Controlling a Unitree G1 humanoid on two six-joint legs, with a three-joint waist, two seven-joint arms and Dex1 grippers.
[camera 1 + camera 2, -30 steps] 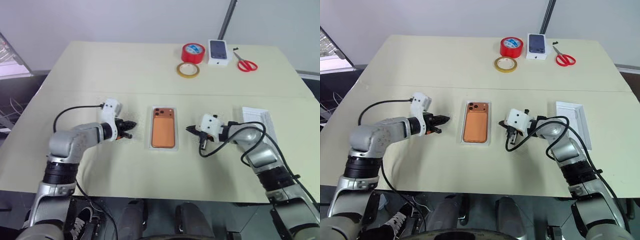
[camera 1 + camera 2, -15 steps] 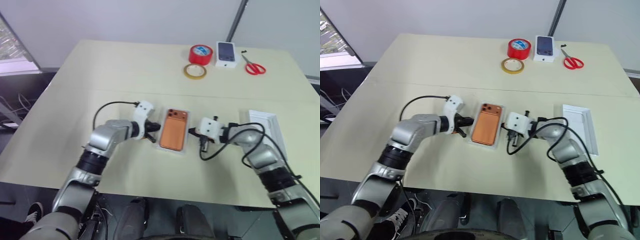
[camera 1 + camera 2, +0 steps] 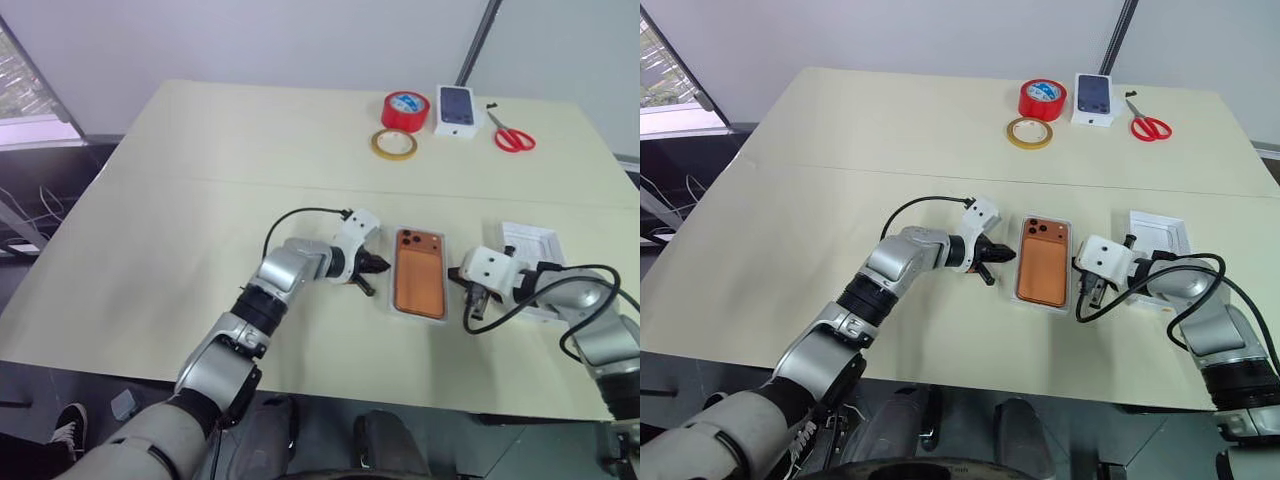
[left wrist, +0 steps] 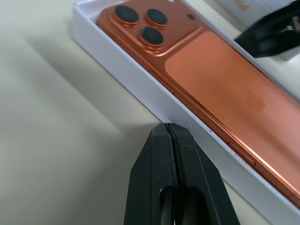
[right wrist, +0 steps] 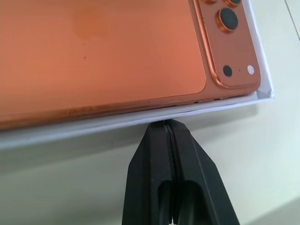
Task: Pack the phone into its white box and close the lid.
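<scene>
Left gripper (image 3: 374,267): its two black fingers are pressed together with nothing between them, tips set against the outer wall of the white box (image 4: 140,86) on its left long side. Right gripper (image 3: 458,276): fingers likewise pressed together and empty, tips at the opposite long wall, so the box sits bracketed between both arms at the near middle of the table (image 3: 200,190). Whether either tip actually bears on the wall or merely stands just beside it cannot be settled from the wrist views. Task status, as judged: the phone (image 3: 419,286) is already seated in the box, back face up, lens cluster toward the far end; packing is done. The lid (image 3: 532,243) lies apart on the table, just right of the right gripper, and has not been fitted; fetching it and closing the box remains. Materials: the phone is a flat slab with rounded corners, a satin orange metallic back, a raised glossy plate carrying three dark round lenses, and slim side buttons. The box is a shallow rectangular tray of smooth matt white card with thin upright walls and crisp corners, fitting the phone closely. The lid is plain white with raised rims, similar in outline. The table is a matt pale cream surface with a seam running across it. At the far edge, well clear: a red tape roll (image 3: 405,111), a flatter yellow tape ring (image 3: 394,145), a small white carton (image 3: 456,110) and red-handled scissors (image 3: 513,135).
</scene>
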